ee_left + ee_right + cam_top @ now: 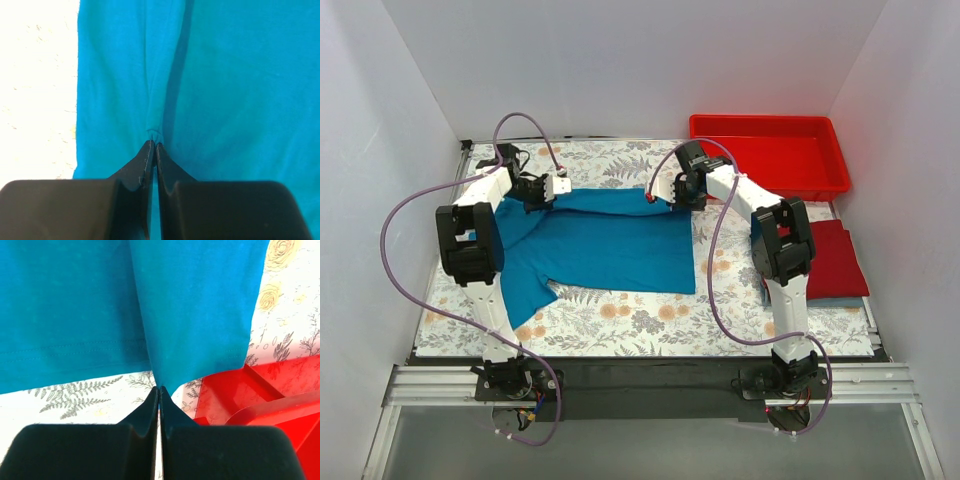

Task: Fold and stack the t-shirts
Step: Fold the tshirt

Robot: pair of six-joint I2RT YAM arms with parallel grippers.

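Observation:
A teal-blue t-shirt [605, 245] lies spread on the floral table cover, its far edge lifted between both arms. My left gripper [563, 186] is shut on that edge at the left, and in the left wrist view the cloth [200, 75] bunches at the pinched tips of the left gripper [154, 144]. My right gripper [657, 193] is shut on the same edge at the right, and in the right wrist view the teal cloth [195, 315] hangs from the tips of the right gripper [160, 388]. A folded red t-shirt [838, 258] lies at the right on a bluish one [835, 300].
A rigid red plastic tray [770, 152] stands at the back right, close behind the right gripper; its rim [260, 410] shows in the right wrist view. White walls enclose the table on three sides. One teal sleeve [525, 295] trails toward the left arm's base.

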